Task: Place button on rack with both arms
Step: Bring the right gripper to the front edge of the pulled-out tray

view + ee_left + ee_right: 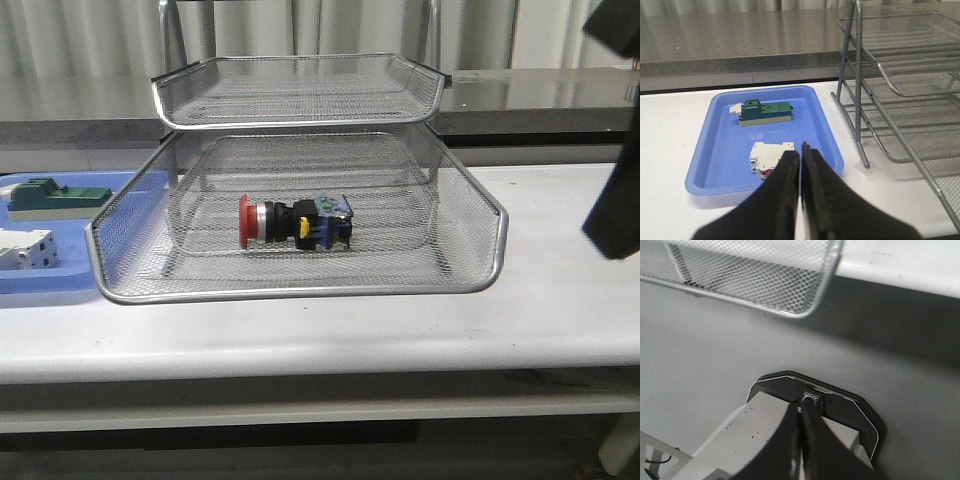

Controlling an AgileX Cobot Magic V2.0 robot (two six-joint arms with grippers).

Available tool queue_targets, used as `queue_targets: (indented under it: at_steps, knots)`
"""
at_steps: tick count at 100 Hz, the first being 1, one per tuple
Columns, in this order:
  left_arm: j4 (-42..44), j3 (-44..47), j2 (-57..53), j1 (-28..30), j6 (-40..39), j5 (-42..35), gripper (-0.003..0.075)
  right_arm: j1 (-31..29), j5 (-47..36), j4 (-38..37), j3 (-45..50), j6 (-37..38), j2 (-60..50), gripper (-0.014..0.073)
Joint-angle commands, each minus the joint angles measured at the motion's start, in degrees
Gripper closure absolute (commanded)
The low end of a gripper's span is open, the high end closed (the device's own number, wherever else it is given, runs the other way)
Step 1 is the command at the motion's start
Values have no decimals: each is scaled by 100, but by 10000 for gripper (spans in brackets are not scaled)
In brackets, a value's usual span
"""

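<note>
The button (293,221), red cap to the left, silver collar and black body with blue and yellow bits, lies on its side in the lower tier of the silver wire-mesh rack (470,285). The rack's frame also shows in the left wrist view (858,85) and a corner of it in the right wrist view (810,305). My left gripper (800,157) is shut and empty, above the front edge of the blue tray. My right gripper (801,412) is shut and empty, off the table's front edge, toward the right. The right arm (617,190) shows as a dark shape at the right edge.
A flat blue tray (715,150) left of the rack holds a green block (765,112) and a white block (771,156); both show in the front view too, green (55,196) and white (25,248). A grey counter (740,45) runs behind the table.
</note>
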Motion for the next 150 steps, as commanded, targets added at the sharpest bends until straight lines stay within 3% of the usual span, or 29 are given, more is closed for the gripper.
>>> queue_targets:
  at_steps: [1, 34, 76, 150]
  knots:
    - [-87, -149, 42, -1, -56, -441, 716, 363, -383, 169, -191, -74, 164, 659]
    - [-87, -149, 42, -1, -56, -441, 716, 1559, -759, -40, -555, -74, 1288, 653]
    - [-87, -149, 42, -1, -56, -441, 716, 2443, -628, -866, -1651, -74, 2667, 653]
    - [-87, -149, 42, -1, -56, -441, 716, 2578, -977, -2817, -2141, -69, 3133, 653]
